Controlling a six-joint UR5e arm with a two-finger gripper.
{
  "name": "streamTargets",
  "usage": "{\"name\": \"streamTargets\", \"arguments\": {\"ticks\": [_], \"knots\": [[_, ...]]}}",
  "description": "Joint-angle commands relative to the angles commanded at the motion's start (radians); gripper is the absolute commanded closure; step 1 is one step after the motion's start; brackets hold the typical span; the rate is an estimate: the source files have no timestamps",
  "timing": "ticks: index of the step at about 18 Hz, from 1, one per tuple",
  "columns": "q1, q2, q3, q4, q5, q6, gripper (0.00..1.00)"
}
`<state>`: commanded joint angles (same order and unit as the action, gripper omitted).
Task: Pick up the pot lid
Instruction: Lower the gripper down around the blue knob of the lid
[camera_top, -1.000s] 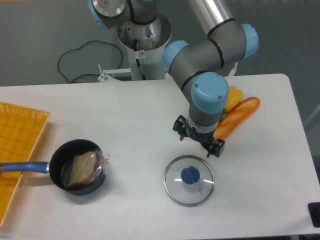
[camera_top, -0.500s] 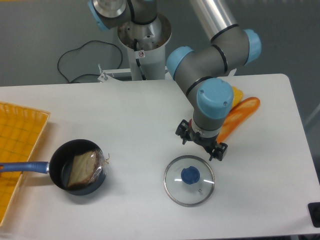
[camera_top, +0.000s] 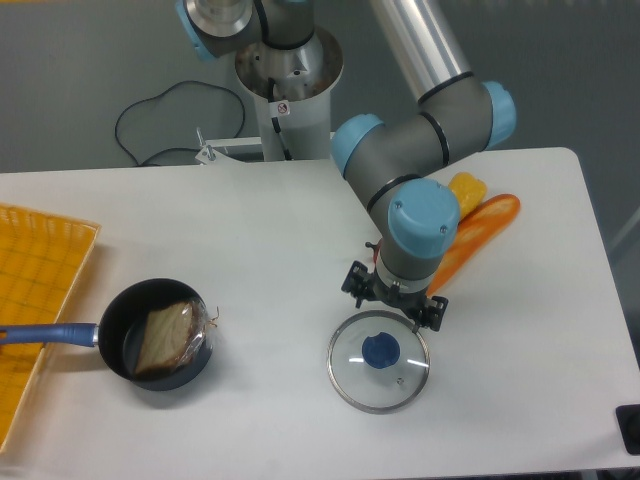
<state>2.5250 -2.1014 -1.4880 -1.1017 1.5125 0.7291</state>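
My gripper (camera_top: 393, 302) is just behind the lid's far edge in the view, its two fingers spread apart with nothing visible between them. The clear, round pot lid (camera_top: 350, 382) with a thin metal rim lies flat on the table. A blue knob (camera_top: 381, 351) stands up near its middle, a little nearer the camera than the fingertips. Whether the fingers overhang the rim in height is hard to tell from this single view.
A black pan (camera_top: 120, 315) with a blue handle (camera_top: 50, 334) holds a brown item at the left. An orange-yellow basket (camera_top: 35, 250) stands at the left edge. Behind the arm on the right are a long orange-brown item (camera_top: 485, 230) and a yellow one (camera_top: 467, 190).
My gripper has come down the view and closer to the lid's knob, with its fingers still apart. The lid and the pan have stayed in place.
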Motion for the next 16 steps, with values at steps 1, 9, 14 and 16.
{"name": "streamTargets", "arguments": {"ticks": [1, 9, 14, 16], "knots": [[-0.003, -0.011, 0.005, 0.017, 0.0, -0.028, 0.0], [-0.02, -0.04, 0.012, 0.032, 0.002, -0.046, 0.0], [-0.02, -0.046, 0.011, 0.032, 0.003, -0.034, 0.0], [-0.025, -0.055, 0.011, 0.034, 0.006, -0.034, 0.0]]}}
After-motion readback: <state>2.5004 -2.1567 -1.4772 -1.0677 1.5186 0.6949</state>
